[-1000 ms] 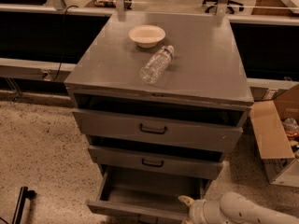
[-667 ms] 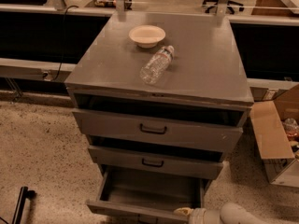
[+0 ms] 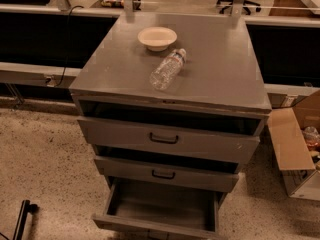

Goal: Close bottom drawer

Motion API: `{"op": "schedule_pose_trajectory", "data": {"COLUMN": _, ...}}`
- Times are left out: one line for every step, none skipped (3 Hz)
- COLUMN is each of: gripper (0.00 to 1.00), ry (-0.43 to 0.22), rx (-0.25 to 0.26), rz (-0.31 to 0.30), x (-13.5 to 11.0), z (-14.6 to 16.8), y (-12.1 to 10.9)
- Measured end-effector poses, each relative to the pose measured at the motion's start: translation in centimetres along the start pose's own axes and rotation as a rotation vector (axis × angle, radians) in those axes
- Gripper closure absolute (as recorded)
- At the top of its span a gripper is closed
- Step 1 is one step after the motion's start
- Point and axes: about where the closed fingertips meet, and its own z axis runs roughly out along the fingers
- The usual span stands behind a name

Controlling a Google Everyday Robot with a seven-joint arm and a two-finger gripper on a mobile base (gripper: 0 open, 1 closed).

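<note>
The grey metal cabinet (image 3: 175, 74) stands in the middle of the camera view. Its bottom drawer (image 3: 160, 206) is pulled far out toward me, its inside empty, and its front panel runs along the lower frame edge. The middle drawer (image 3: 165, 173) and top drawer (image 3: 165, 139) sit slightly open with dark gaps above them. My gripper and arm are out of view.
A white bowl (image 3: 157, 37) and a clear plastic bottle (image 3: 167, 69) lying on its side rest on the cabinet top. An open cardboard box (image 3: 295, 149) stands on the floor at the right. A dark object (image 3: 22, 219) lies at the lower left. Desks run behind.
My gripper and arm, seen at the lower right by the bottom drawer's front, have dropped out of view. The drawer stays pulled out.
</note>
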Motion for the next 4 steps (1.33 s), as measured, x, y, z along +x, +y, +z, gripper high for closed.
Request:
{"op": "schedule_pose_trajectory", "data": {"gripper": 1.0, "ry": -0.004, "rx": 0.0, "rz": -0.007, "x": 0.2, "z": 0.3, "y": 0.4}}
{"op": "schedule_pose_trajectory", "data": {"gripper": 1.0, "ry": -0.046, "rx": 0.067, "rz": -0.004, "x": 1.4, "z": 1.8, "y": -0.5}}
{"op": "schedule_pose_trajectory", "data": {"gripper": 1.0, "ry": -0.094, "rx": 0.198, "rz": 0.004, "x": 3.8, "z": 4.3, "y": -2.2}}
{"op": "schedule_pose_trajectory", "data": {"gripper": 1.0, "ry": -0.121, "rx": 0.276, "rz": 0.012, "x": 5.5, "z": 5.4, "y": -3.5}}
